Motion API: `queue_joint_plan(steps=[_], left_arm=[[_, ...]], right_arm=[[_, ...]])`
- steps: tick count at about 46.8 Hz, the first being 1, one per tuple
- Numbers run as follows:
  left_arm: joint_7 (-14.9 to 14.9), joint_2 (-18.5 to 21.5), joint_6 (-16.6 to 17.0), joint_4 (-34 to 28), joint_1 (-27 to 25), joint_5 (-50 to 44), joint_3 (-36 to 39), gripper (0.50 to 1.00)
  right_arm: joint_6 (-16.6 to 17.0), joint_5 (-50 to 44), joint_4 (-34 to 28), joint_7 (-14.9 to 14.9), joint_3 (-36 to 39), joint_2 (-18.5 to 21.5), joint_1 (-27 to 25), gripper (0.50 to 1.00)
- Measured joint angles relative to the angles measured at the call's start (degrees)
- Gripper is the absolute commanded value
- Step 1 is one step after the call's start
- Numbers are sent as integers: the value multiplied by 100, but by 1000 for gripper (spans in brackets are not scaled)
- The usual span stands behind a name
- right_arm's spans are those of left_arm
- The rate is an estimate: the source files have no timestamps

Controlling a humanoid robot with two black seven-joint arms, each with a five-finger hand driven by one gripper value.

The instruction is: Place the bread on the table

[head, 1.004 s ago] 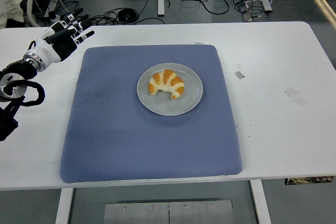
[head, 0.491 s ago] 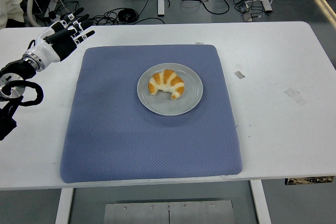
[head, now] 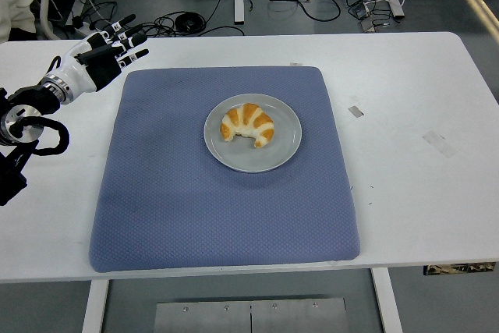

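Observation:
A golden croissant (head: 248, 125) lies on a round grey plate (head: 285, 150) in the middle of a blue mat (head: 195, 208) on the white table (head: 413, 177). My left hand (head: 117, 40) hovers over the table's far left, just off the mat's back left corner, well away from the croissant. Its fingers (head: 131, 37) are stretched out and spread, holding nothing. The right arm does not show.
Small pieces of tape (head: 355, 111) lie on the table right of the mat. Cables (head: 187, 21) and table legs cover the floor beyond the far edge. The left arm's black links (head: 23, 134) sit near the left edge.
My left hand has moved a little to the right and away from me, closer to the mat's back left corner. The croissant and plate have not moved.

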Motion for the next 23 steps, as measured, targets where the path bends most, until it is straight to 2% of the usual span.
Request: queue_joint_plan(steps=[14, 23], left_arm=[[-368, 134, -40, 0, -8, 0, -53, 983], [-408, 145, 7, 8, 43, 42, -5, 983]], right_arm=[[1, 0, 0, 2, 0, 0, 0, 1000], [1, 0, 0, 2, 0, 0, 0, 1000]])
